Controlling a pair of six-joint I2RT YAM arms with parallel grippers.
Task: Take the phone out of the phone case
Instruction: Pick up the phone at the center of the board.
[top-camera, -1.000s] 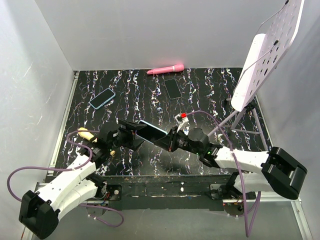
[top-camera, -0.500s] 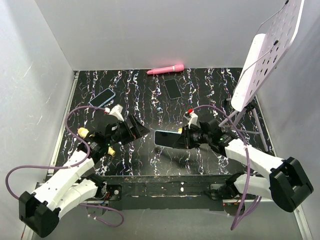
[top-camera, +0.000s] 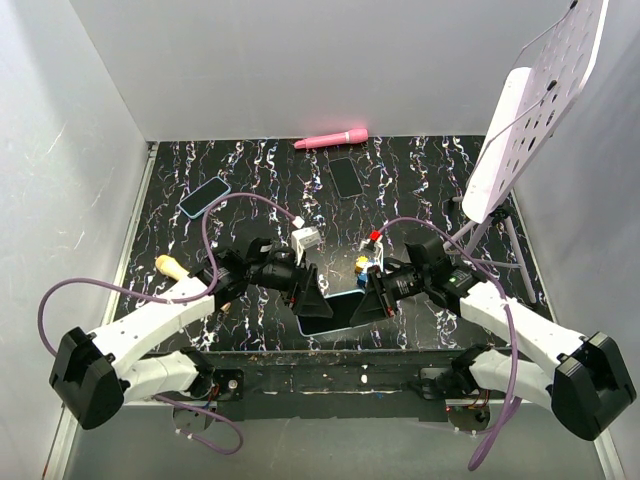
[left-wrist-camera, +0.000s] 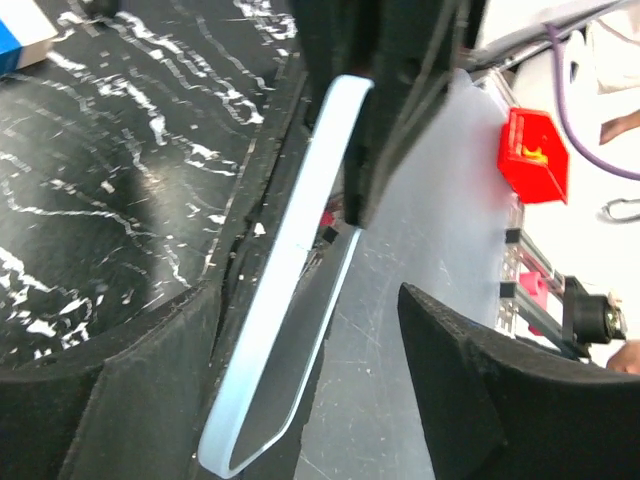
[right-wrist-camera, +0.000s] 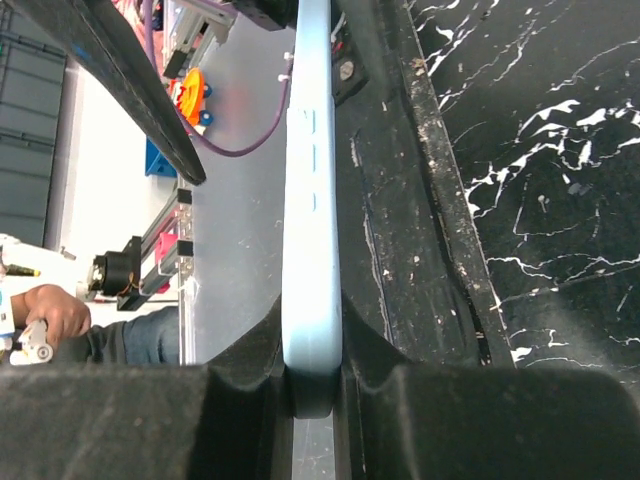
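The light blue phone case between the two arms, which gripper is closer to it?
Right. The right gripper is shut on one end of the phone case; the left gripper is open astride its other end, fingers apparently clear of it.

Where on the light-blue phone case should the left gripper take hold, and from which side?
Take the free end of the light-blue phone case, across its two flat faces, coming from opposite the right gripper, which pinches the other end. The case is held up in the air, and the open left gripper straddles it.
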